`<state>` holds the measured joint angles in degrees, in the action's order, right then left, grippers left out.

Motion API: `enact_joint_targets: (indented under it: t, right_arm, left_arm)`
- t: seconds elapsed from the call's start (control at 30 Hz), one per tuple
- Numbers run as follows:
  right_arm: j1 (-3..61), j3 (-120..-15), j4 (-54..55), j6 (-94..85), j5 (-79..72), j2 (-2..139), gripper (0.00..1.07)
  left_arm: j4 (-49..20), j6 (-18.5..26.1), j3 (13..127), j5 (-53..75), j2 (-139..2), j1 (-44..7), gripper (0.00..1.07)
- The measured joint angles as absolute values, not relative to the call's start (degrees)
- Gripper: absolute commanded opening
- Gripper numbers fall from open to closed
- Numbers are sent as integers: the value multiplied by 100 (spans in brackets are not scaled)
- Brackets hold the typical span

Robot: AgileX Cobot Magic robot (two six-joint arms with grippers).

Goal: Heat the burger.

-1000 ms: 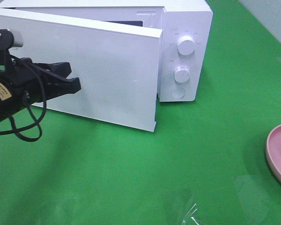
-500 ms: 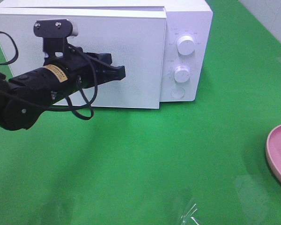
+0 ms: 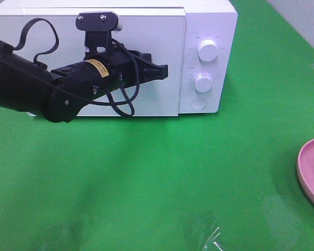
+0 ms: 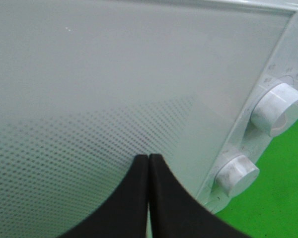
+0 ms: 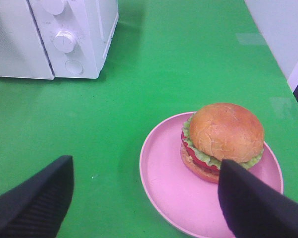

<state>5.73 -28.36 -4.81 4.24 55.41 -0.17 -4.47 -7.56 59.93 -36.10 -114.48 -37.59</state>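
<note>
Pressing closed left hand (image 4: 148,171) against white microwave's shut door (image 3: 146,47); hovering wide-spread right hand (image 5: 144,198) above golden-bunned burger (image 5: 222,140) on pink round plate (image 5: 164,173).

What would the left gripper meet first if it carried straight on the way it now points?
Probably the microwave door: the shut left gripper points at its dotted panel, close in front, near the edge by the knobs. Whether it already touches cannot be told.
</note>
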Motion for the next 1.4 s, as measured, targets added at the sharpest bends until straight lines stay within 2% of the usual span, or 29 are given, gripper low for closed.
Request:
enact_joint_targets:
  t: [0.1, 0.4, 0.57, 0.73, 0.8, 0.83, 0.87, 0.9, 0.93, 0.97, 1.13, 1.2, 1.23, 1.27, 1.37, 1.4]
  right_arm:
    - [573, -2836, -481, 424, 5541, -17, 75]
    - [573, -2836, -481, 424, 5541, -17, 75]
    - [573, -2836, -481, 424, 5541, -17, 75]
    - [573, -2836, -481, 424, 5541, -17, 75]
    - [573, -2836, -481, 424, 5541, -17, 75]
    - [573, -2836, -481, 424, 5541, -17, 75]
    - [573, -2836, -481, 424, 5541, -17, 75]
    - [573, -2836, -481, 424, 5541, -17, 75]
    - [573, -2836, -481, 424, 5541, -17, 75]
    - [573, -2836, -481, 424, 5541, -17, 75]
    - [573, -2836, -481, 424, 5541, -17, 75]
    - [573, -2836, -481, 424, 5541, -17, 75]
    - [573, -2836, -481, 424, 5541, -17, 75]
    - [573, -2836, -481, 424, 5541, -17, 75]
    - [573, -2836, -481, 424, 5541, -17, 75]
    - [573, -2836, -481, 424, 5541, -17, 75]
  left_arm:
    - [-418, -722, 6085, -3558, -11505, -3793, 0]
    - [-756, -120, 6308, -3495, -11786, -3827, 0]
    - [-848, -63, 6308, -3277, -11769, -3845, 0]
    - [-1180, -52, 6148, -2510, -11408, -3896, 0]
    - [-1220, 0, 5953, -1736, -11121, -4051, 13]
    - [-1220, 0, 5953, -1736, -11121, -4051, 13]
    - [-1192, 0, 5838, -1295, -10984, -4137, 39]
    - [-1192, 0, 5838, -1295, -10984, -4137, 39]
    - [-1169, 0, 5787, -871, -10880, -4200, 73]
    - [-1163, 0, 5775, -470, -10806, -4206, 102]
    - [-1163, 0, 5775, 63, -10634, -4206, 98]
    - [-1140, 0, 5775, 917, -10393, -4206, 98]
    - [-1140, 0, 5775, 917, -10393, -4206, 98]
    - [-1112, 0, 5775, 1599, -10210, -4206, 98]
    - [-1077, 0, 5775, 1925, -10107, -4206, 98]
    - [-1003, 0, 5775, 2378, -9941, -4206, 98]
